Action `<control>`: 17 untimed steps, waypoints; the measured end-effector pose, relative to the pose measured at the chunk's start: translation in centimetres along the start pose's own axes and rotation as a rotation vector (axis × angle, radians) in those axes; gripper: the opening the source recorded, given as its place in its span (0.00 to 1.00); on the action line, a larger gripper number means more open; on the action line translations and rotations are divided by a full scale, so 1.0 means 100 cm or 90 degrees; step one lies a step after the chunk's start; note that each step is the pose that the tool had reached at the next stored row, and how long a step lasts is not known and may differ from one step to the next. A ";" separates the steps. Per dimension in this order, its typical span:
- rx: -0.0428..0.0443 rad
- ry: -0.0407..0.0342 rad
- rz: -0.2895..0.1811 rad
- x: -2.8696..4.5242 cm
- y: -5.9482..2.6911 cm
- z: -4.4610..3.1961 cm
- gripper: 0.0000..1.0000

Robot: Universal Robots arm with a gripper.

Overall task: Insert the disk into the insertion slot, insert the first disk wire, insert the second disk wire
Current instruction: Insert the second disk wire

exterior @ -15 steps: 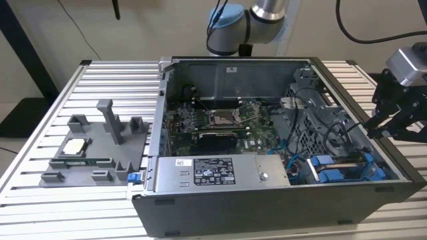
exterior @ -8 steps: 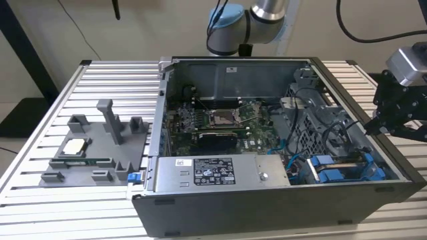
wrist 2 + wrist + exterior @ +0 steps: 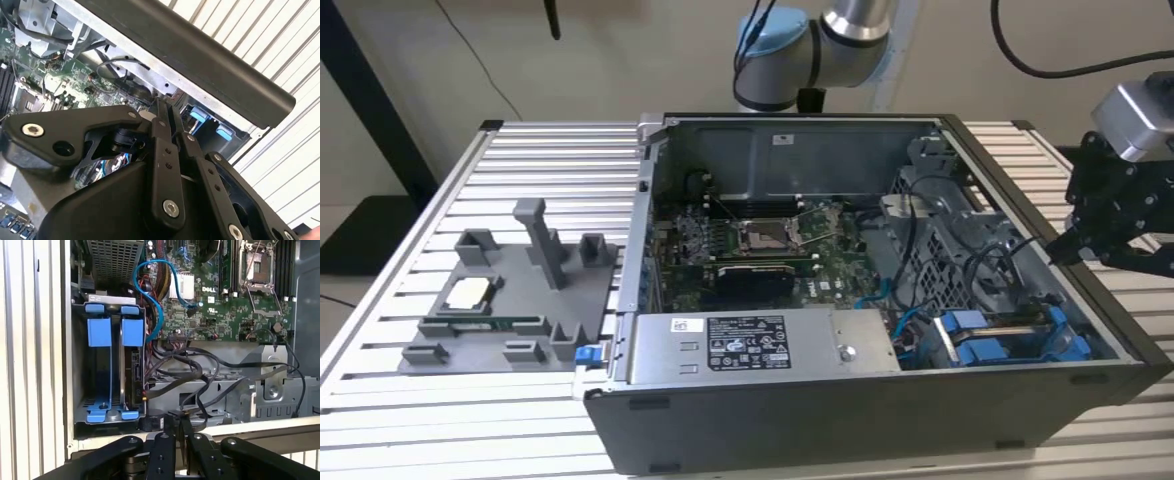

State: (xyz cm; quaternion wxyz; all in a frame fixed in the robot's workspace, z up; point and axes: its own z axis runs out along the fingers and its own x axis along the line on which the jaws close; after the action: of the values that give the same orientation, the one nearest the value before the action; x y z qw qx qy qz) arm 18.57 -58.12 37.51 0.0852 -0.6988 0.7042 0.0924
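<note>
The insertion slot (image 3: 109,371) is a bay of the grey drive cage with blue fittings, at the open case's front corner on the exterior view's right (image 3: 1003,338). A blue caddy with a dark drive seen edge-on, seemingly the disk (image 3: 134,371), sits inside it. A blue wire (image 3: 156,296) curves from the motherboard down to the cage. Black wires (image 3: 200,371) lie loose beside it. My gripper (image 3: 181,424) hangs just outside the case's side wall, above the rim near the cage (image 3: 1065,250). Its fingers (image 3: 161,131) are nearly together and hold something thin, seemingly a black wire.
The open computer case (image 3: 854,440) stands on a slatted metal table (image 3: 534,170). A grey power-supply box (image 3: 747,345) lies at the case's front, the motherboard (image 3: 761,240) behind it. A grey fixture tray (image 3: 507,300) sits at the exterior view's left.
</note>
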 end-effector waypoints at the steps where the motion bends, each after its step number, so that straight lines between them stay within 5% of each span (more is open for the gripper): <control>1: 0.0000 0.0001 0.000 -0.0001 0.0024 -0.0006 0.16; 8: 0.0000 0.0019 0.000 -0.0004 0.0256 -0.0023 0.16; 13: 0.0005 0.0088 0.000 -0.0002 0.0471 -0.0021 0.16; 14: 0.0010 0.0159 0.000 -0.0002 0.0498 -0.0021 0.16; 17: 0.0012 0.0506 -0.001 -0.0001 0.0527 -0.0020 0.16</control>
State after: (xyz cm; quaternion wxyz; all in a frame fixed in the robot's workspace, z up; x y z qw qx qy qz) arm 13.30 -58.12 37.77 0.0579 -0.7023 0.7067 0.0638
